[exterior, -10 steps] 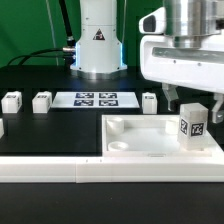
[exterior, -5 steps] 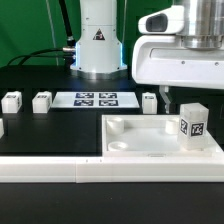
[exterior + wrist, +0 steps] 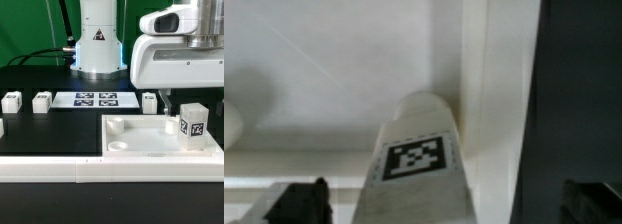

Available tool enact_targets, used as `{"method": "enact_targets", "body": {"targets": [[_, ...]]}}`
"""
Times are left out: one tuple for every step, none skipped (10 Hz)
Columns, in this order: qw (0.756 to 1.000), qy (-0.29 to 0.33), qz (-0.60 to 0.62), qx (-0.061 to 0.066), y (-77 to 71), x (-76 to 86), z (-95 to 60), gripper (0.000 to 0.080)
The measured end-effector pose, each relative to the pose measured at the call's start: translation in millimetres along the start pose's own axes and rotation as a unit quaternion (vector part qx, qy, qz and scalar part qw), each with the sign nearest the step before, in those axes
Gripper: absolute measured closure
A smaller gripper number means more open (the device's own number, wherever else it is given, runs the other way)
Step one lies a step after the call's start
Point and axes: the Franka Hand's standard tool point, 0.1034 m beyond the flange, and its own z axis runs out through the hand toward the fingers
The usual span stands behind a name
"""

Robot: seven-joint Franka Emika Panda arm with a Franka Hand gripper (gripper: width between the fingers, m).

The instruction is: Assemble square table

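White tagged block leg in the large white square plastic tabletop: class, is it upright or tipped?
Upright: the white block leg stands on end in the white tabletop, taller than wide.

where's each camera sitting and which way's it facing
Exterior view: off the arm, across from the base, facing it; shows the open gripper above the top.
Wrist view: on the wrist, looking down between its own fingertips at the leg.
Shared: that leg, upright in the top.

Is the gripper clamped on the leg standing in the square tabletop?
No: the wrist view shows the gripper open, a gap on each side between it and the leg.
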Motion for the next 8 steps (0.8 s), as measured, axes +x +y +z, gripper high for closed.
{"method": "enact_targets", "body": {"targets": [[1.000, -0.001, -0.031, 0.000, 0.7, 0.3, -0.4, 0.0150], [0.998, 0.000, -0.063, 0.000, 0.4, 1.7, -1.5, 0.0150], [0.997, 0.001, -0.074, 0.000, 0.5, 2.0, -1.6, 0.0150], [0.998, 0.001, -0.070, 0.000, 0.5, 1.8, -1.5, 0.0150], [0.998, 0.001, -0.070, 0.000, 0.6, 1.8, -1.5, 0.0239], [0.998, 0.001, -0.069, 0.000, 0.6, 1.8, -1.5, 0.0459], [0.998, 0.001, -0.069, 0.000, 1.3, 2.1, -1.7, 0.0459], [0.998, 0.001, -0.069, 0.000, 1.9, 2.1, -1.6, 0.0508]]}}
